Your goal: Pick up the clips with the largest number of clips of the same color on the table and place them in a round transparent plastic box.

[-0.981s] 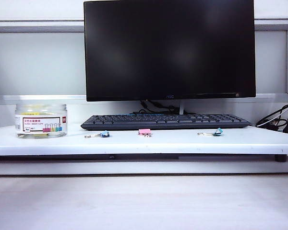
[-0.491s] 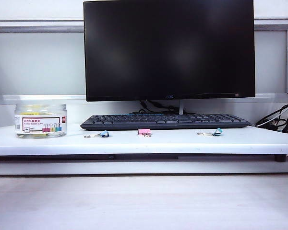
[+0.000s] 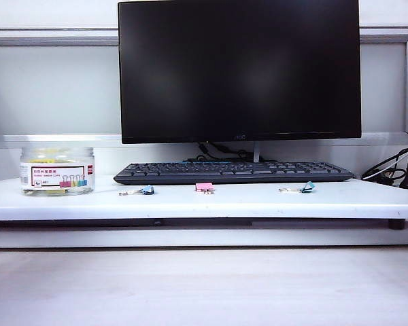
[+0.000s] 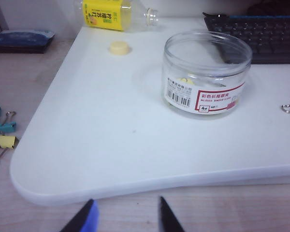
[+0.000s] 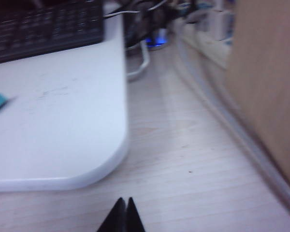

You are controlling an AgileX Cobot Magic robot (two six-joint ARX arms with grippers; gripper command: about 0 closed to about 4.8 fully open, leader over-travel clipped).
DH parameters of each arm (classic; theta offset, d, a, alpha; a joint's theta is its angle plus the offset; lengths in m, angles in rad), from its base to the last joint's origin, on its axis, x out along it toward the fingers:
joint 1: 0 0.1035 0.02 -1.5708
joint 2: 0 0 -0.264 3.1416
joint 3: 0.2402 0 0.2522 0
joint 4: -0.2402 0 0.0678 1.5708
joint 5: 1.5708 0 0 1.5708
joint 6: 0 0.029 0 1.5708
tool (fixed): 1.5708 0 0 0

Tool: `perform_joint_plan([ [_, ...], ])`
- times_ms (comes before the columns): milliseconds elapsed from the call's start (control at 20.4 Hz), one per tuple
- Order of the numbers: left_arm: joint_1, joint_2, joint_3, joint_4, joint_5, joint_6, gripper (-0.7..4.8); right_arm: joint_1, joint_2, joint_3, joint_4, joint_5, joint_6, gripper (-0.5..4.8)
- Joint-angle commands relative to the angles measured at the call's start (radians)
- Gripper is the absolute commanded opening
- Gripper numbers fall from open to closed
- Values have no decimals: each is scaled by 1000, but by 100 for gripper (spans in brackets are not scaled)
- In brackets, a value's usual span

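The round transparent plastic box [image 3: 57,171] stands open at the left end of the white board [image 3: 258,202], with yellow clips [image 4: 186,81] lying inside it. In the left wrist view the box [image 4: 206,72] is well ahead of my left gripper [image 4: 128,215], which is open with nothing between its fingers, low over the wooden tabletop. One yellow clip [image 4: 5,141] lies on the wood beside the board's rounded corner. My right gripper [image 5: 124,210] is shut and empty above the wood, off the board's other corner [image 5: 101,164]. Neither gripper shows in the exterior view.
A blue clip [image 3: 144,191], a pink clip [image 3: 205,187] and a teal clip [image 3: 304,187] lie before the keyboard [image 3: 231,172], under the monitor [image 3: 239,68]. Teal clips [image 4: 0,126] lie by the yellow one. A bottle [image 4: 115,12], its cap [image 4: 120,47], cables [image 5: 140,58] and a wooden panel [image 5: 266,72] border the space.
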Motion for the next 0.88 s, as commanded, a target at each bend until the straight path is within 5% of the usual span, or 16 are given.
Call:
perform_joint_plan([
  [49, 0, -3, 1, 13, 4, 3, 170, -23, -2, 1, -13, 1, 5, -5],
  [883, 0, -3, 1, 13, 4, 3, 170, -90, -2, -19, 211, 1, 4, -5],
])
